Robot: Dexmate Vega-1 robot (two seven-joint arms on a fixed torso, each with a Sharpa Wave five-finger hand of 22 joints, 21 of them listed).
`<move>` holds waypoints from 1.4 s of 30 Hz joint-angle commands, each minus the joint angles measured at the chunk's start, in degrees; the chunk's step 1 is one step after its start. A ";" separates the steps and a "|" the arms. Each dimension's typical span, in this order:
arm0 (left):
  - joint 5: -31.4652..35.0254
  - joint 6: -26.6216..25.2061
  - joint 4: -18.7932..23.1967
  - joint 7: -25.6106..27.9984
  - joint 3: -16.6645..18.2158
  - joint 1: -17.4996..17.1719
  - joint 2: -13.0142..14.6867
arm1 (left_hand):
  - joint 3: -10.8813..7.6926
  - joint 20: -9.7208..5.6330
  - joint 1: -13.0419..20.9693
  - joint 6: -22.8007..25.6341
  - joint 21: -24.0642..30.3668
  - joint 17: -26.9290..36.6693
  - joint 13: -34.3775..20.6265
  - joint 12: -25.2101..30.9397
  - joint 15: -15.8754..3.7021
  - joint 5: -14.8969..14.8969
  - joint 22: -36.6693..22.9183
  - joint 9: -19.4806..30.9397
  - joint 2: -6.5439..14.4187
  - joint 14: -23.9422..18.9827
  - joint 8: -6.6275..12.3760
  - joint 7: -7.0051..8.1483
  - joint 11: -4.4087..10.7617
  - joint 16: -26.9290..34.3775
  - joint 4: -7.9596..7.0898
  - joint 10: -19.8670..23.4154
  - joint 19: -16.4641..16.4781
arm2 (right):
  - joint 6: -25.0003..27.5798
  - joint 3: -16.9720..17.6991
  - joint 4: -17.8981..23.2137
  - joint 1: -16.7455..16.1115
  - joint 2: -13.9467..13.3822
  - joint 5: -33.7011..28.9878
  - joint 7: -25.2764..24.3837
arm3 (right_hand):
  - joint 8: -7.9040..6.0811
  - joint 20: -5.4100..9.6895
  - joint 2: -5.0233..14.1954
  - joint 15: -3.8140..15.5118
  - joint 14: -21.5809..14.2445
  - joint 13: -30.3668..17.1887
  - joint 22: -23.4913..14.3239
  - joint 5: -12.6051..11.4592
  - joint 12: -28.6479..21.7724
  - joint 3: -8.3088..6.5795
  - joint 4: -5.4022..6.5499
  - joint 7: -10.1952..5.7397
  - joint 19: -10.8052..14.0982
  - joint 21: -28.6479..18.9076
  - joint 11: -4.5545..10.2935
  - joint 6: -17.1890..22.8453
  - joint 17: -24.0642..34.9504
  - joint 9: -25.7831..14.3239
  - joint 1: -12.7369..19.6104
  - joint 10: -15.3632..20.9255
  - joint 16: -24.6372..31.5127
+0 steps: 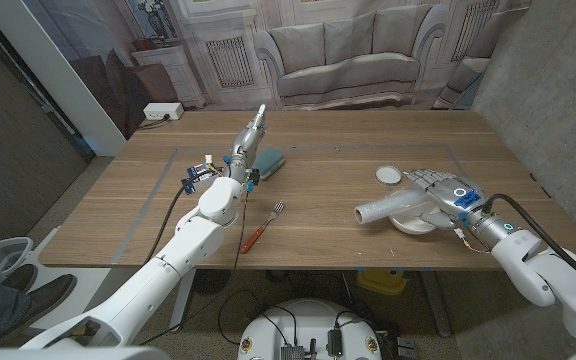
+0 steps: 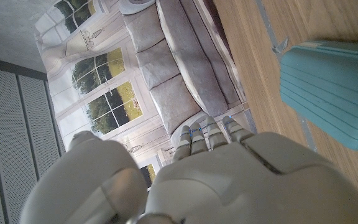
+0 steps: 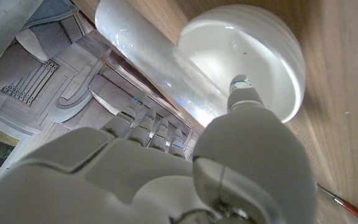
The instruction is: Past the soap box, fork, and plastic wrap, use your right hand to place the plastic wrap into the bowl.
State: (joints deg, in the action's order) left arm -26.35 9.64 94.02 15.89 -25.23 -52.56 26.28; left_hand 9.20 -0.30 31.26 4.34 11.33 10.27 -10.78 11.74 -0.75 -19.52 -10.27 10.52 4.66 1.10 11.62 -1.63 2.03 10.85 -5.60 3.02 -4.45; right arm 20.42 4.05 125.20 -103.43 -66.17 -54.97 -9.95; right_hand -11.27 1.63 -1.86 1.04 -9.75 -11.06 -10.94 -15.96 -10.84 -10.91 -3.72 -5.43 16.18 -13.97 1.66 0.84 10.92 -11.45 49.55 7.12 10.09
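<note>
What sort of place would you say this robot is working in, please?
Probably a lab or test room staged as a home: a wooden table stands before a printed backdrop of a sofa and windows, beside a bare concrete wall.

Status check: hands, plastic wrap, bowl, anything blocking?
Right hand open above white plastic wrap roll, roll lying across white bowl rim. Left hand open, raised beside teal soap box. Red-handled fork well clear.
</note>
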 commanded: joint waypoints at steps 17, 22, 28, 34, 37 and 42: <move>-0.48 0.43 -1.92 -1.18 -0.22 1.41 -0.43 | 0.43 0.22 0.53 0.42 0.08 0.21 -0.16 -0.13 -0.15 0.19 -0.08 0.30 0.10 0.25 -0.18 -0.06 0.16 -0.10 0.10 0.22 0.05 | -6.35 7.97 2.76 -2.92 8.62 -6.15 4.70 | -0.57 -0.11 -0.13 0.44 -0.35 -0.20 -0.10 -0.74 -1.09 0.81 0.41 -0.41 0.27 0.10 0.22 1.08 0.17 -0.08 -1.75 0.84 0.58; -0.42 0.63 -1.97 -1.18 -0.18 1.49 -0.45 | 0.48 0.25 0.56 0.40 0.08 0.21 -0.16 -0.07 -0.14 0.20 -0.08 0.30 0.11 0.27 -0.19 -0.06 0.01 -0.11 0.11 0.35 0.04 | -8.72 9.73 3.20 -3.21 10.24 -6.56 5.03 | -0.71 0.01 -0.11 0.57 -0.51 -0.20 -0.11 -0.86 -1.20 0.92 0.54 -0.55 0.44 0.08 0.27 1.50 0.17 -0.08 -2.06 1.01 0.68; -0.56 0.67 -1.94 -1.32 -0.09 1.45 -0.34 | 0.54 0.24 0.61 0.40 0.08 0.21 -0.16 -0.09 -0.15 0.21 -0.09 0.30 0.14 0.31 -0.19 -0.03 0.02 -0.12 0.11 0.30 0.02 | -10.69 11.28 3.99 -3.14 12.86 -7.36 4.96 | -0.89 0.05 -0.10 0.69 -0.78 -0.20 -0.11 -1.07 -1.41 1.09 0.75 -0.68 0.64 0.06 0.34 2.04 0.18 -0.08 -2.48 1.43 0.82; -0.73 0.76 -1.88 -1.51 0.02 1.43 -0.22 | 0.61 0.11 0.66 0.49 0.11 0.21 -0.16 -0.09 -0.14 0.22 -0.09 0.30 0.17 0.31 -0.16 -0.10 0.04 -0.11 0.12 0.30 0.08 | -12.24 12.24 4.64 -2.86 15.32 -7.92 4.93 | -1.02 0.18 -0.01 0.97 -0.76 -0.20 -0.12 -1.24 -1.54 1.17 0.89 -0.65 0.76 0.07 0.34 2.49 0.18 -0.07 -2.79 1.68 0.83; -0.83 0.69 -1.75 -1.71 0.12 1.48 0.00 | 0.64 0.11 0.68 0.44 0.11 0.21 -0.16 -0.13 -0.11 0.23 -0.09 0.30 0.18 0.33 -0.18 -0.09 0.05 -0.12 0.12 0.21 0.07 | -12.75 12.70 5.06 -2.78 16.57 -8.18 4.82 | -1.05 0.15 0.01 0.97 -0.80 -0.20 -0.12 -1.32 -1.65 1.21 0.95 -0.64 0.85 0.06 0.44 2.61 0.18 -0.07 -2.90 1.92 0.85; -1.01 0.53 -1.39 -2.04 0.35 1.45 0.46 | 0.70 0.11 0.72 0.43 0.10 0.21 -0.16 -0.16 -0.18 0.23 -0.09 0.30 0.20 0.34 -0.19 -0.12 0.09 -0.12 0.13 0.12 0.05 | -13.80 13.29 5.51 -2.71 18.57 -8.24 3.92 | -1.11 0.22 0.07 1.11 -1.02 -0.20 -0.12 -1.49 -1.74 1.31 1.07 -0.70 1.00 0.05 0.50 2.90 0.18 -0.07 -3.14 2.08 0.94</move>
State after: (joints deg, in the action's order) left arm -27.02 10.27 92.18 14.37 -25.26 -51.16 26.14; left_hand 9.33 -0.31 31.48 4.34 11.33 10.27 -10.78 11.74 -0.75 -19.52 -10.26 10.52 4.89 1.10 11.62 -1.63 2.03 10.85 -5.46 3.02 -4.45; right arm 9.09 15.60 129.57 -106.33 -51.79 -62.56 -5.10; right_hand -12.14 1.63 -1.70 1.86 -10.59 -11.06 -10.95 -17.20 -12.19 -9.57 -2.85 -5.96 16.63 -13.97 2.06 3.41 10.94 -11.47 46.67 8.60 10.52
